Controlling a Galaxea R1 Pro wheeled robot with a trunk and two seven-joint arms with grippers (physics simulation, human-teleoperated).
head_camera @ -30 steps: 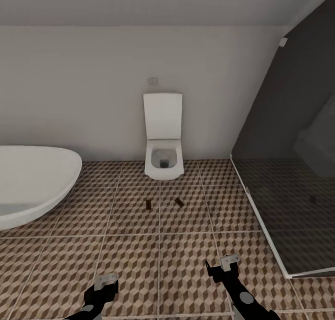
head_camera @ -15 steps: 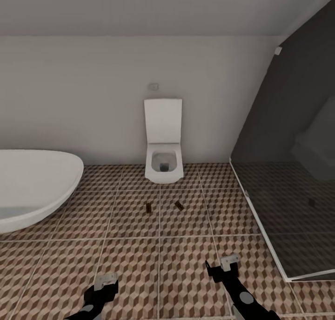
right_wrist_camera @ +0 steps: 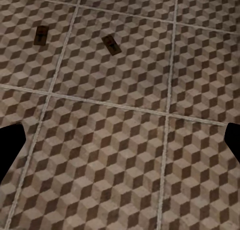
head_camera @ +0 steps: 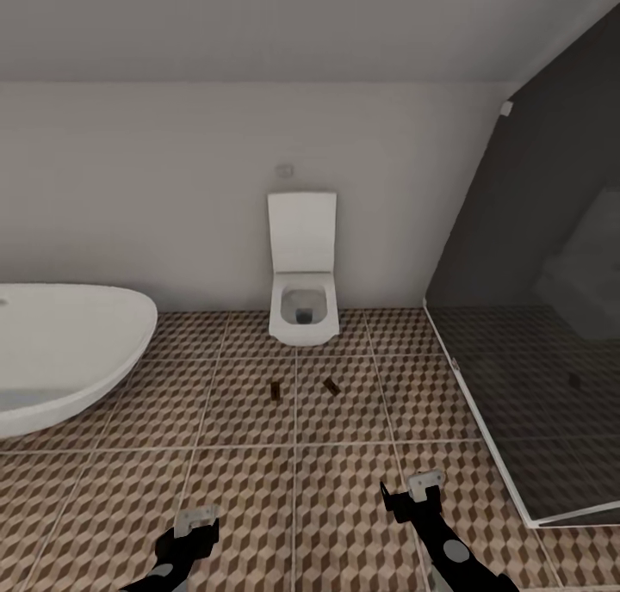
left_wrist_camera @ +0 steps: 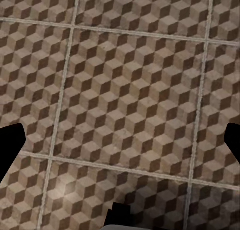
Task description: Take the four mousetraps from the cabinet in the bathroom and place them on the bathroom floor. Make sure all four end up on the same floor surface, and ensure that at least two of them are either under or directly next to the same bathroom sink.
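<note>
Mousetraps [head_camera: 275, 391] [head_camera: 331, 386] lie on the bathroom floor [head_camera: 241, 489], well ahead of both spread, empty grippers [head_camera: 196, 523] [head_camera: 413, 493] (two placed); next, likely fetching more from the cabinet.

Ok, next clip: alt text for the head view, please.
Two mousetraps lie apart on the patterned bathroom floor in front of a white toilet. A white bathtub sits left, a glass shower enclosure right, and both pincers hang low, holding nothing.
</note>
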